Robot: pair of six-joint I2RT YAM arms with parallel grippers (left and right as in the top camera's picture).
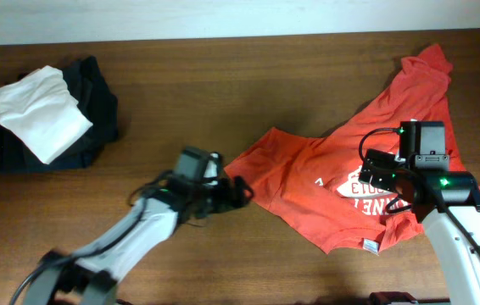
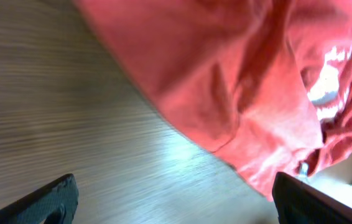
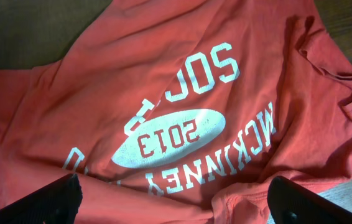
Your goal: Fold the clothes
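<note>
The orange-red T-shirt (image 1: 333, 182) lies crumpled on the right half of the wooden table, white lettering showing. My left gripper (image 1: 238, 191) is open and empty at the shirt's left edge, just off the fabric; in the left wrist view the shirt (image 2: 238, 81) fills the upper right and bare wood lies between the fingers (image 2: 173, 202). My right gripper (image 1: 382, 172) hovers open over the printed middle of the shirt; the right wrist view shows the lettering (image 3: 182, 134) well below its spread fingers (image 3: 173, 199).
A folded white garment (image 1: 38, 112) lies on dark folded garments (image 1: 96, 93) at the far left. The table's back edge meets a white wall. Bare wood (image 1: 223, 93) spans the middle.
</note>
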